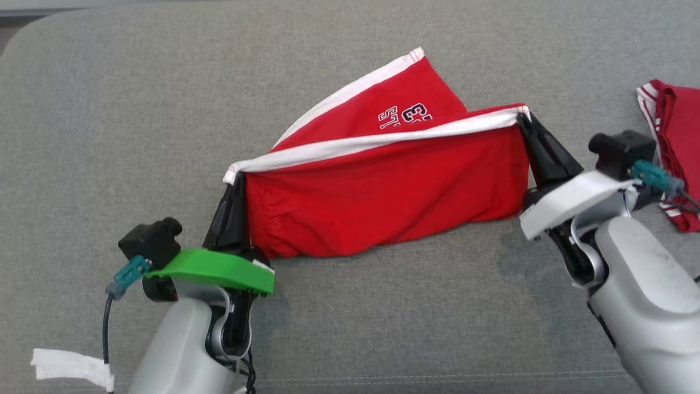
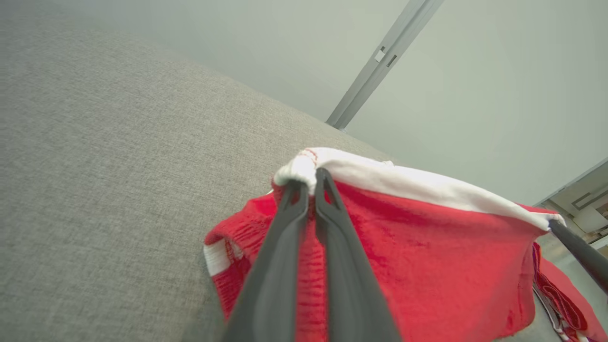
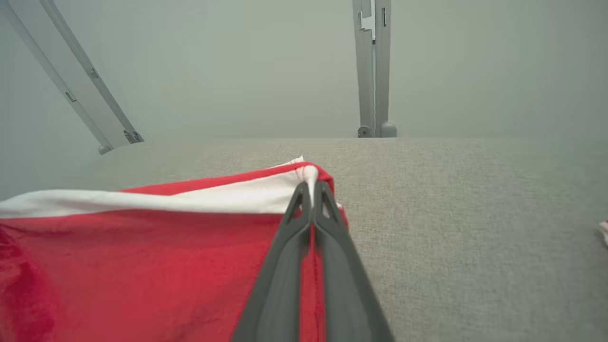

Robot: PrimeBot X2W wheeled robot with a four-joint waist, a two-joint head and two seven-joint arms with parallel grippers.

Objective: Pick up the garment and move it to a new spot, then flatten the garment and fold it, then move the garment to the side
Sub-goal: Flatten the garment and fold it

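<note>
Clamped shut with the left gripper [image 2: 311, 180] on one end of the white band of a red fabric garment with white trim [image 1: 383, 197]; pinched closed with the right gripper [image 3: 308, 187] on the band's other end. Stretched taut between both, lower part resting on the grey woven cushion surface [image 1: 109, 164]. Beside the right arm, another red-and-white striped cloth [image 1: 675, 131].

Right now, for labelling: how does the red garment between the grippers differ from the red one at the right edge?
The held garment is stretched between the left gripper and right gripper; the side garment lies loose on the cushion. The held garment's band is plain white; the side garment's edge is striped. Both are red with white.
</note>
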